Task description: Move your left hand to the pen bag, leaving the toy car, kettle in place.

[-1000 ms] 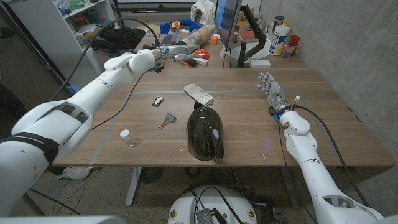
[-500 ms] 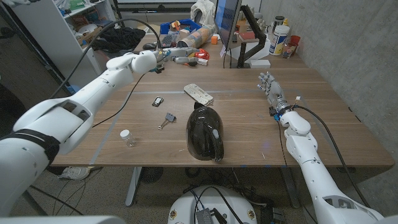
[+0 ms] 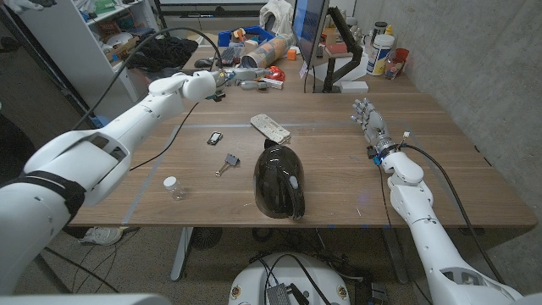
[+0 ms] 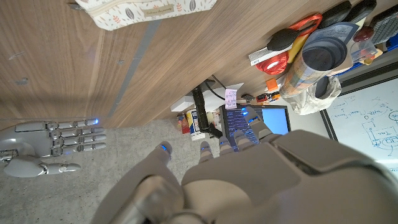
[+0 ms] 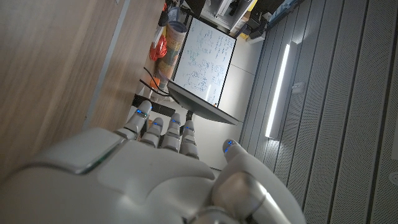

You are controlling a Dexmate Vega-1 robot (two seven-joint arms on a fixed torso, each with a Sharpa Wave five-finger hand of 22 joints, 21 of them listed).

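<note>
Holds nothing in the white left hand (image 3: 218, 79): fingers stretched forward and apart, seemingly kept loose for a touch rather than a grasp. Hangs beside the clutter at the far edge of the wooden table (image 3: 440, 169), well apart from the target. Puts that target nearer the middle: a cream fabric pen bag with a small leaf print (image 3: 270, 128), lying flat just beyond the kettle. Calls, probably, for a sweep back toward the robot and to its right. Leaves little room there, with the glossy black kettle (image 3: 279, 180) on its side just in front of the bag and the small black toy car (image 3: 215, 137), too small to make out well, off to the bag's left. Better, then, to come in from above. Keeps the right hand (image 3: 369, 123) at the table's right side, fingers apart and empty, presumably parked clear of the work.
</note>
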